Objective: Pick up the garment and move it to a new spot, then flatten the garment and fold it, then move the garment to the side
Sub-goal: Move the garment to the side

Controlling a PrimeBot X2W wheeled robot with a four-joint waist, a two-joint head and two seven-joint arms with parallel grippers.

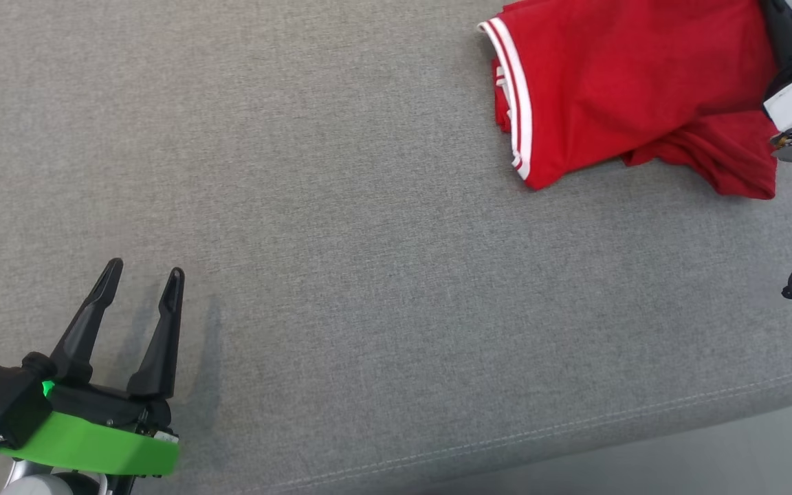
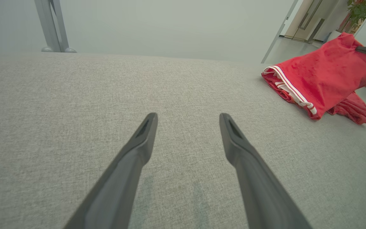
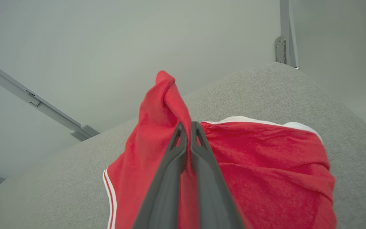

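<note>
Two hands working: right hand clamped on a fold of the red white-trimmed garment at the counter's far right, left hand spread, empty, near left. Thin pinch may slip on lifting.

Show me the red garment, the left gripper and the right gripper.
red garment [image 1: 630, 82], head view, middle of its flat cloth.
left gripper [image 1: 146, 268], head view, midway between its open fingertips.
right gripper [image 3: 188, 125], right wrist view, between fingertips pinching cloth.

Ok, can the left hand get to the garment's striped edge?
Probably yes: the left hand is open and only bare cushion lies between it and the striped edge, though that is a long reach across.
</note>
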